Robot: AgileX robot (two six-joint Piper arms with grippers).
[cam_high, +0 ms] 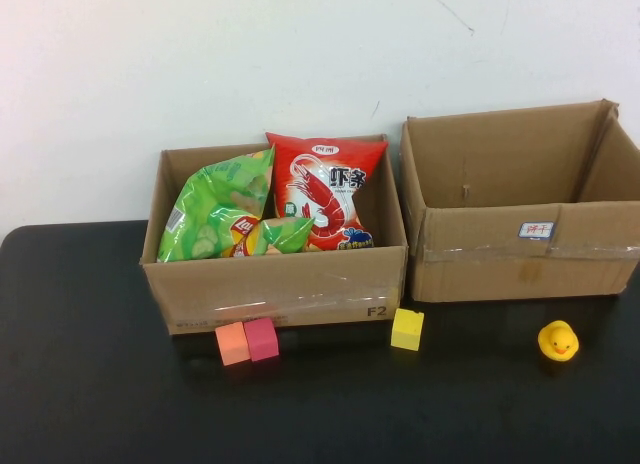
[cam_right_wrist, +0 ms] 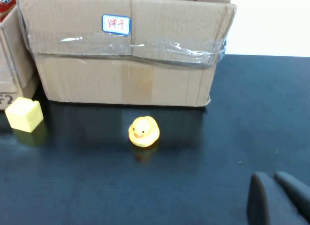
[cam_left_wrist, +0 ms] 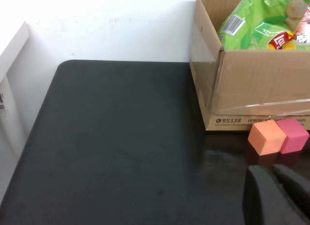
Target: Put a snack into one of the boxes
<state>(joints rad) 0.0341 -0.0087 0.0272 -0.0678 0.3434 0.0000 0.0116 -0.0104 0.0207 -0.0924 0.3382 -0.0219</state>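
Note:
A green chip bag (cam_high: pixel 215 209) and a red shrimp-cracker bag (cam_high: pixel 325 189) stand inside the left cardboard box (cam_high: pixel 275 284). The right cardboard box (cam_high: pixel 520 249) looks empty. Neither gripper shows in the high view. My left gripper (cam_left_wrist: pixel 271 169) is shut and empty, well above the table near the left box's (cam_left_wrist: pixel 252 89) front left corner; the green bag (cam_left_wrist: pixel 256 21) shows above it. My right gripper (cam_right_wrist: pixel 271 175) is shut and empty, well above the table in front of the right box (cam_right_wrist: pixel 126 65).
An orange cube (cam_high: pixel 231 343) and a pink cube (cam_high: pixel 262 338) sit against the left box's front. A yellow cube (cam_high: pixel 407 329) sits between the boxes. A yellow rubber duck (cam_high: pixel 558 341) sits before the right box. The black table (cam_high: pixel 100 384) ends at a white wall.

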